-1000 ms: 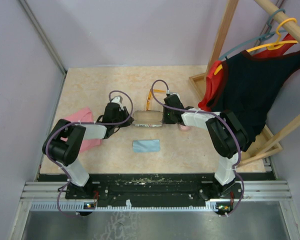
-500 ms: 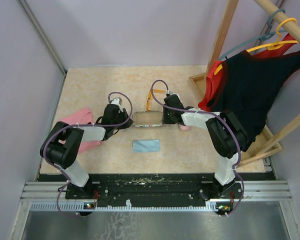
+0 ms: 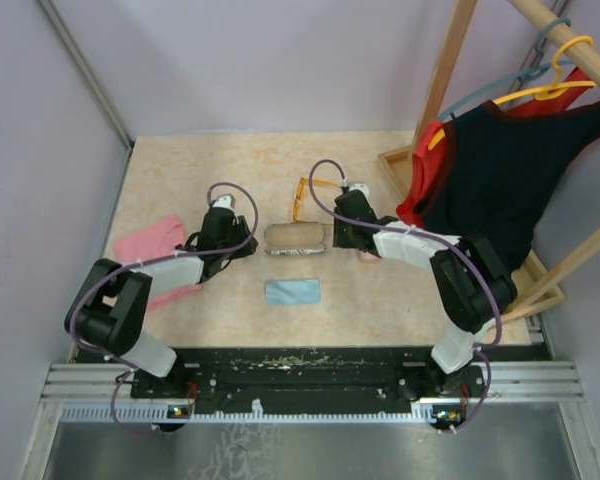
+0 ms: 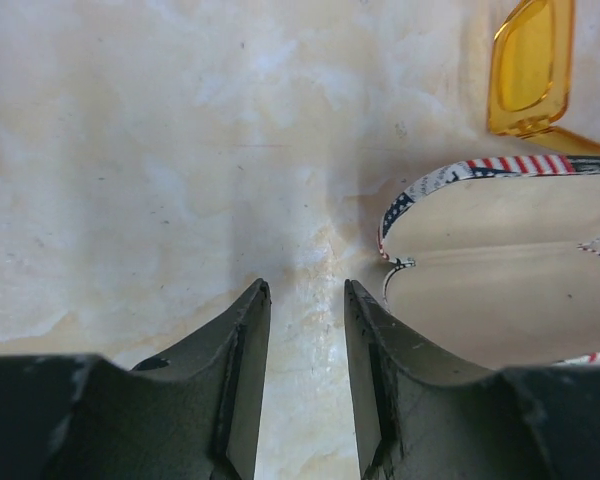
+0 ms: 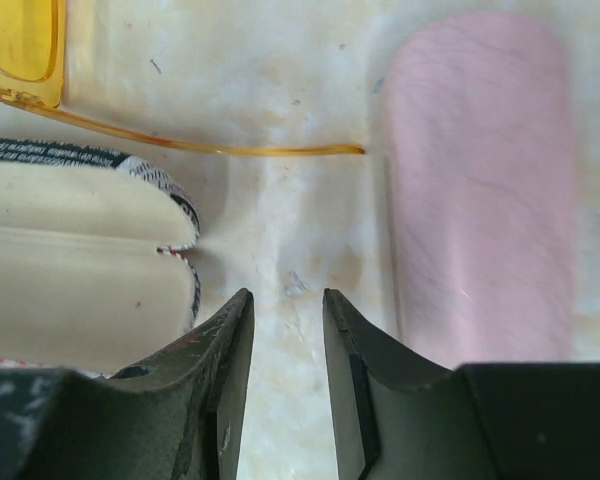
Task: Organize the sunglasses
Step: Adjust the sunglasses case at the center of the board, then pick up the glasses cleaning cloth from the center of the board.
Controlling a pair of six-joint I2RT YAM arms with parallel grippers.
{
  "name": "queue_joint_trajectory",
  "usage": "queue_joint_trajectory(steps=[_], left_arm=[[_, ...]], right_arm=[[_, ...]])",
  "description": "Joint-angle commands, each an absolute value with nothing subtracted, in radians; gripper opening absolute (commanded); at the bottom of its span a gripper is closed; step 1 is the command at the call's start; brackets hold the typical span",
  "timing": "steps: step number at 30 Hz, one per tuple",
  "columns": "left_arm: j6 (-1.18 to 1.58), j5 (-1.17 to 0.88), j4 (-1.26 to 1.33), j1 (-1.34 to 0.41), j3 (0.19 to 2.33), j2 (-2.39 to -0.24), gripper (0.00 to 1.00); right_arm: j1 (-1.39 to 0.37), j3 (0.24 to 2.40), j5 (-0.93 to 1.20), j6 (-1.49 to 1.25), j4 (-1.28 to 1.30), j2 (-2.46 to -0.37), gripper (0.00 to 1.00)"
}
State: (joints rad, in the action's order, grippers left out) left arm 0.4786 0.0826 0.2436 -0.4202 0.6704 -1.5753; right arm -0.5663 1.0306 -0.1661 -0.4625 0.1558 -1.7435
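Left gripper (image 4: 305,290) and right gripper (image 5: 287,297), each narrowly parted and empty, flank the open printed case (image 3: 295,238), orange sunglasses (image 3: 300,198) lying just behind it on the surface (image 3: 180,170); risk: unheld, the case could slide or close when loaded.

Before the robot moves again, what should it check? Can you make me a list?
1. Printed case open: ok, its cream inside shows.
2. Left gripper empty: ok, jaws apart, nothing between them.
3. Right gripper empty: ok, jaws apart, nothing between them.
4. Orange sunglasses in the printed case: not ok, they lie outside it.
5. Orange sunglasses folded: not ok, one arm sticks out toward the pink case.
6. Black sunglasses located: cannot tell, no view shows them clearly.
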Motion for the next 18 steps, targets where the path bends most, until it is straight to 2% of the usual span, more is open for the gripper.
queue_joint_trajectory(steps=[1, 4, 7, 11, 18], left_arm=[[0.488, 0.149, 0.191, -0.421, 0.64, -1.45, 0.43], [0.471, 0.118, 0.175, -0.422, 0.598, -1.368, 0.45], [0.462, 0.048, 0.158, -0.425, 0.561, -1.298, 0.46], [0.465, -0.039, 0.151, -0.461, 0.51, -1.236, 0.45], [0.557, 0.014, 0.126, -0.505, 0.374, -1.083, 0.45]], right_arm=[[-0.561, 0.959, -0.264, -0.434, 0.132, -1.557, 0.36], [-0.561, 0.871, -0.216, -0.414, 0.09, -1.47, 0.37], [-0.561, 0.789, -0.134, -0.382, 0.055, -1.387, 0.44], [-0.573, 0.713, 0.005, -0.356, 0.013, -1.309, 0.46], [-0.747, 0.74, -0.006, -0.321, 0.073, -1.349, 0.47]])
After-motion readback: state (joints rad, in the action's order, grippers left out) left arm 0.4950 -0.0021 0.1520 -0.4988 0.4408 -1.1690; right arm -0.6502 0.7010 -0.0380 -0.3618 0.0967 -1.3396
